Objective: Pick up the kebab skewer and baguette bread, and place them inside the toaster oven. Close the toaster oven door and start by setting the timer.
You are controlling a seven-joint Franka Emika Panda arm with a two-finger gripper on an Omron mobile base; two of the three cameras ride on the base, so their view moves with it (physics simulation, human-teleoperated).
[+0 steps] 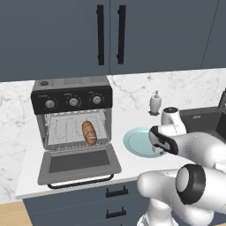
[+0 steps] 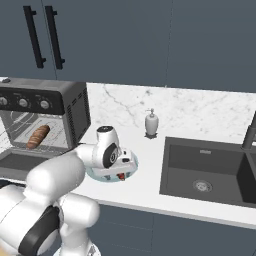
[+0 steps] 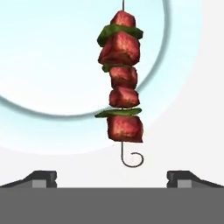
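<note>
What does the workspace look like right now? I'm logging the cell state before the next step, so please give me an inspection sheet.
Surface: white marble counter, sink set in at its right.
Job's things: baguette bread lies on the rack inside the toaster oven; toaster oven door is dropped open; kebab skewer lies on the pale blue plate.
Clutter: soap dispenser by the backsplash.
End effector: open, hovering over the skewer, holding nothing.
Cables: nothing seen.
Surroundings: dark cabinets above, drawers below.
</note>
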